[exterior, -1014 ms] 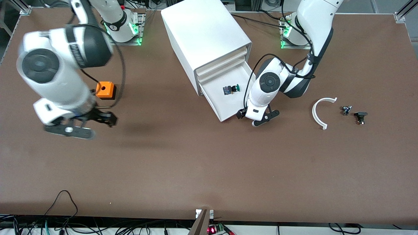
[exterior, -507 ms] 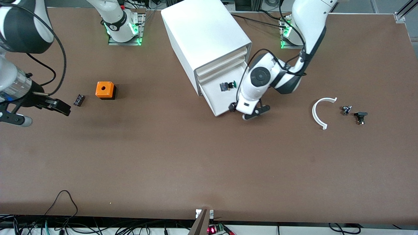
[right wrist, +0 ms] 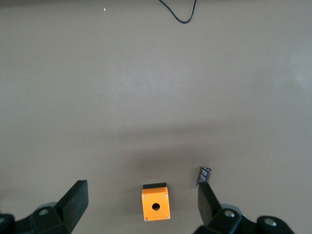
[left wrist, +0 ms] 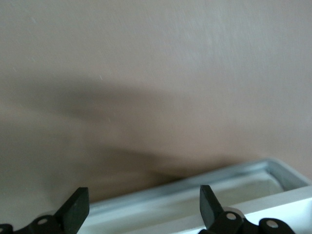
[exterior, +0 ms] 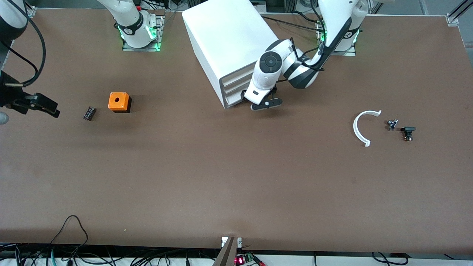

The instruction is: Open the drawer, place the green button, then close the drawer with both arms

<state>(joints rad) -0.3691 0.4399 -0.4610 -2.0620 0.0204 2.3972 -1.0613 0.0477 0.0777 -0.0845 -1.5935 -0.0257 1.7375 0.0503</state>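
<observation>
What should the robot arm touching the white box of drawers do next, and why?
Probably pull the open left gripper gently away from the white box cabinet. Its cream-fronted bottom drawer looks pushed in level with the others, and the green button is not visible, so the closing seems done. The open right gripper waits over the brown table, near the orange cube.

The light is bright and even from above; the flat brown table [exterior: 236, 177] shows only soft, faint shadows; the top of the tall white box cabinet [exterior: 225, 33] shines so bright that its surface looks plain white; small green lamps glow at both arm bases. The left wrist view is blurry and smeared, with a wide dark shadow across the table; the right wrist view is sharper, and the small orange cube with a hole [right wrist: 155, 202] looks crisp.
</observation>
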